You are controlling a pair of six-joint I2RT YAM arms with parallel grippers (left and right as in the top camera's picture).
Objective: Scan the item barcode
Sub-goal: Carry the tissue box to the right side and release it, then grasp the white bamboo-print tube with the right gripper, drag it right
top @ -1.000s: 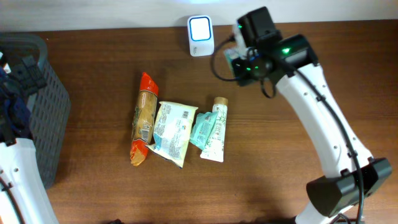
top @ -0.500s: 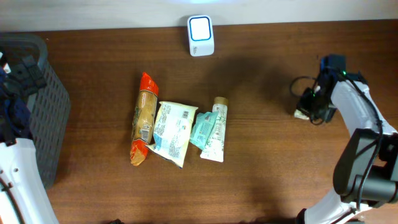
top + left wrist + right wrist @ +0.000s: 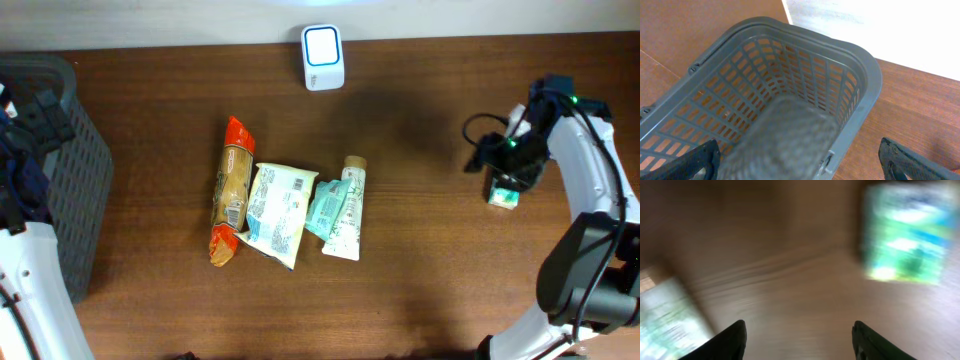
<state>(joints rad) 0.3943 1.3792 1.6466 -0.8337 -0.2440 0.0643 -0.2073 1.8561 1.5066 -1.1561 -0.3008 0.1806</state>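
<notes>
Looking like the gap between items: right gripper (image 3: 510,168) parted and empty, the box (image 3: 503,196) flat on the table (image 3: 420,280) just beside it, clear of the fingers (image 3: 732,340). Next, probably: reach across to the pile (image 3: 285,205) at centre, take one pack, turn its barcode toward the scanner (image 3: 323,45) at the far edge. Left gripper (image 3: 800,162) wide open, empty, over the basket (image 3: 860,60). Shown by the right wrist alone: the bare gap between the fingers, blurred. Shown from overhead alone: pile and scanner.

Wooden table (image 3: 420,270) bears scanner (image 3: 323,57), four packets (image 3: 277,210), basket (image 3: 88,180), small box (image 3: 504,196)
</notes>
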